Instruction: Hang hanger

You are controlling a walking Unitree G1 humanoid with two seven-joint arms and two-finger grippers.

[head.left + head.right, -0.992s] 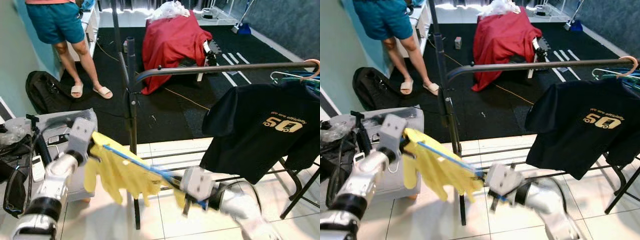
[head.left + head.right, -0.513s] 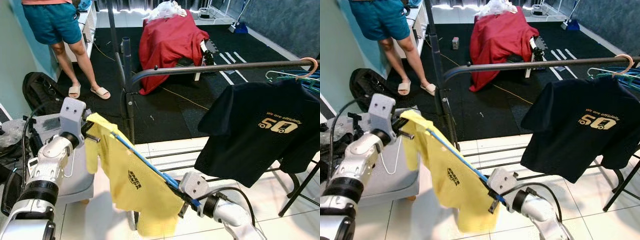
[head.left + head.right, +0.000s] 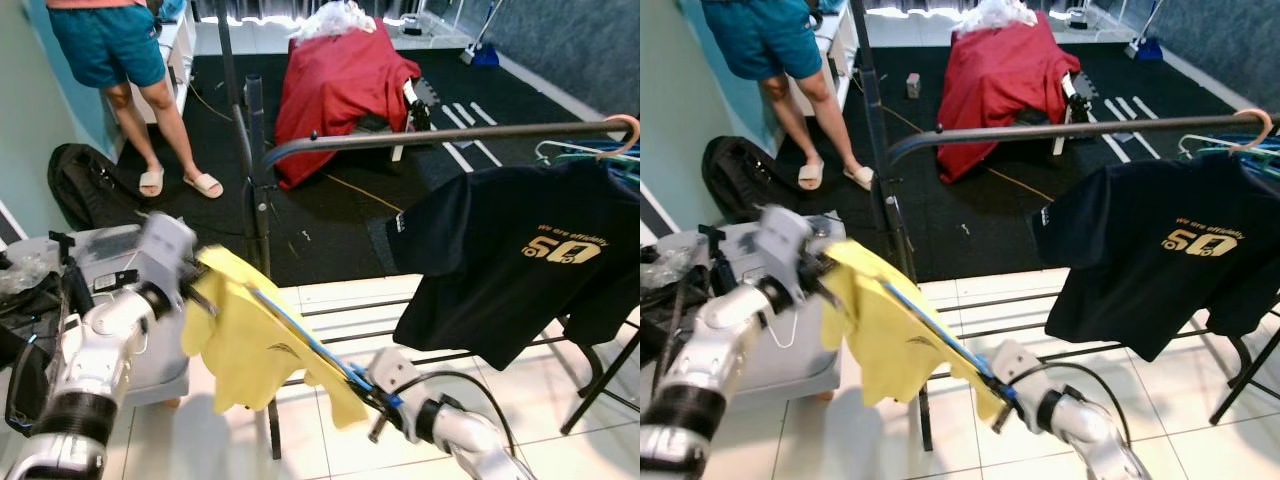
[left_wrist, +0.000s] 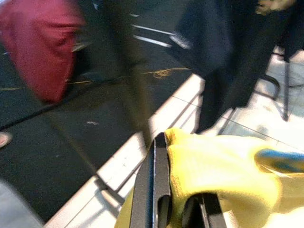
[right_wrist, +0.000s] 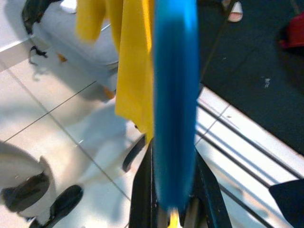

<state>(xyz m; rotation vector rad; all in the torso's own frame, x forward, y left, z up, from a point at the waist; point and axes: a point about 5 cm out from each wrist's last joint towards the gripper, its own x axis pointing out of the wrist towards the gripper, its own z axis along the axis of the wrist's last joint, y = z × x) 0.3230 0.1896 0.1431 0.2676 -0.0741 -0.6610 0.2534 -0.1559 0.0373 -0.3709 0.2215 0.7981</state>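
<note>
A yellow shirt (image 3: 248, 343) hangs on a blue hanger (image 3: 310, 345) that I hold between both arms, low in front of the black clothes rail (image 3: 440, 137). My left gripper (image 3: 196, 292) is shut on the shirt's upper end; the left wrist view shows yellow cloth (image 4: 223, 166) between its fingers (image 4: 151, 190). My right gripper (image 3: 374, 392) is shut on the hanger's lower end, and the blue bar (image 5: 175, 99) runs between its fingers (image 5: 142, 194). Both sit below the rail.
A black T-shirt (image 3: 510, 265) hangs on the rail at the right, with more hangers (image 3: 590, 152) behind it. The rack's upright post (image 3: 258, 180) stands just behind the yellow shirt. A person (image 3: 130, 70) stands at the back left. A red-draped object (image 3: 340, 80) and a grey padded seat lie around.
The yellow shirt has bunched up and swung toward the left arm. My left gripper has moved right and higher, and the picture is blurred there. The right gripper stays low on the hanger.
</note>
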